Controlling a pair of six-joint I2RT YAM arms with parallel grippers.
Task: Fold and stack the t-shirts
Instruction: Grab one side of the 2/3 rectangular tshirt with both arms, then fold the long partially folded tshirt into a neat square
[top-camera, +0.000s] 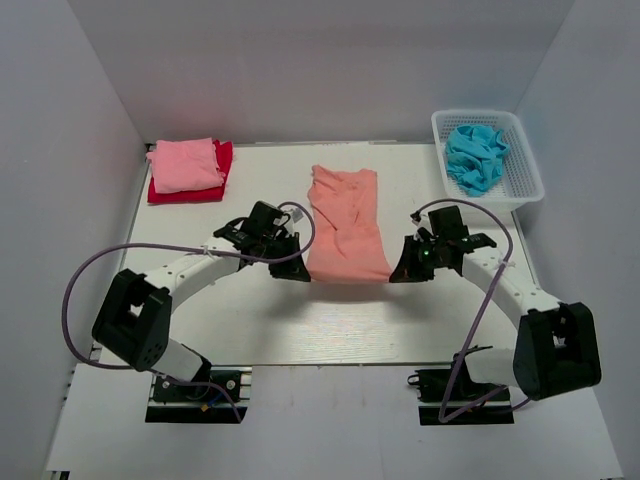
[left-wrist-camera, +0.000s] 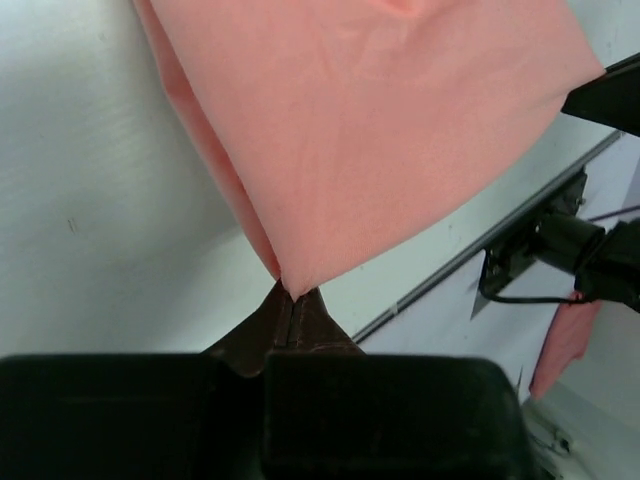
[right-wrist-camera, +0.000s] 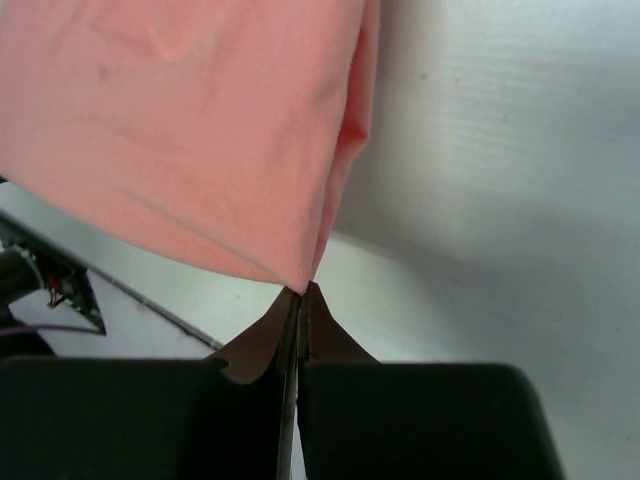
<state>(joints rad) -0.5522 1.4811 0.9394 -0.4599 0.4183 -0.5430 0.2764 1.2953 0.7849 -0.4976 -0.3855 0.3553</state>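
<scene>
The salmon-orange t-shirt (top-camera: 347, 225) is laid as a long narrow strip down the middle of the bench (top-camera: 260, 320), its near hem towards the arms; the near left corner is pinched in the closed left tool (left-wrist-camera: 293, 308), and the near right corner is pinched likewise in the closed right tool (right-wrist-camera: 303, 298); in both wrist views the cloth is seen to run straight out of the shut tips, doubled along its side edge.

A folded pink t-shirt (top-camera: 185, 165) is stacked on a red t-shirt (top-camera: 212, 188) at the far left corner; a crumpled turquoise t-shirt (top-camera: 475, 158) is left in the white basket (top-camera: 530, 172) at the far right.

The cloth is judged light, soft and quite limp; no shape will be kept unless it is supported, and sagging between the two holds is to be expected once it is lifted; slipping is thought unlikely, yet a thin corner could be pulled free by a sharp tug. The corners are the sound place to be held, with all layers taken together; the hem is best kept taut and level between the tools if it is to be carried towards the collar end for the cross fold.
</scene>
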